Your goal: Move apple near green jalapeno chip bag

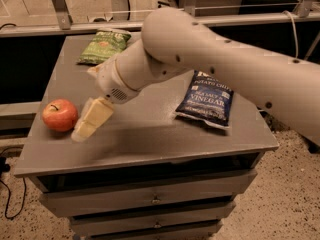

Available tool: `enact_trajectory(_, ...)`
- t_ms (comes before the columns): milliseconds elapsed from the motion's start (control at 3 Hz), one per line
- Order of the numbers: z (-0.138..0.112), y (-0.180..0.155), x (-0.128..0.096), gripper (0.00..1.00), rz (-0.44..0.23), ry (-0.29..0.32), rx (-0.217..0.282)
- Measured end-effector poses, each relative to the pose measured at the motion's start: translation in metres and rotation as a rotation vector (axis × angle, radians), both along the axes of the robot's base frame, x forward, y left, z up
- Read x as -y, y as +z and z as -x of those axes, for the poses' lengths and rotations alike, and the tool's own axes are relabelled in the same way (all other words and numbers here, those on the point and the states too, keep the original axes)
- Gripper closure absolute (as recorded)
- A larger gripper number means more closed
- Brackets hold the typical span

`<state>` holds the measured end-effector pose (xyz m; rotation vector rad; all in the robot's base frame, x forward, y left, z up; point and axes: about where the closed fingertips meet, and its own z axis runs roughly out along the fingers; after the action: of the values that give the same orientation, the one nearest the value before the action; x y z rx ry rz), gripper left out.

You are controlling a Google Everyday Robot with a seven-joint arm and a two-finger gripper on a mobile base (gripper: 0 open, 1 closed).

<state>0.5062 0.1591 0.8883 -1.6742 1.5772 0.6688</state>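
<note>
A small round red-orange apple (pixel 60 115) sits near the left edge of the grey cabinet top (pixel 145 139). The green jalapeno chip bag (pixel 103 46) lies flat at the far left corner of the top. My gripper (pixel 91 120) with its pale fingers hangs just right of the apple, close above the surface, at the end of the big white arm (pixel 210 59) that reaches in from the right. The gripper holds nothing that I can see.
A dark blue vinegar chip bag (pixel 206 100) lies on the right half of the top. The cabinet has drawers (pixel 150 199) below. Metal rails (pixel 65 24) run behind the cabinet. A cable (pixel 10 194) lies on the floor at the left.
</note>
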Motion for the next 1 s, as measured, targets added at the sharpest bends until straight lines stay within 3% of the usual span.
enact_trajectory(667, 0.001, -0.026, -0.058, 0.00, -0.086, 0.026, -0.087)
enact_trajectory(1000, -0.004, -0.036, -0.068, 0.16, -0.082, 0.008, -0.101)
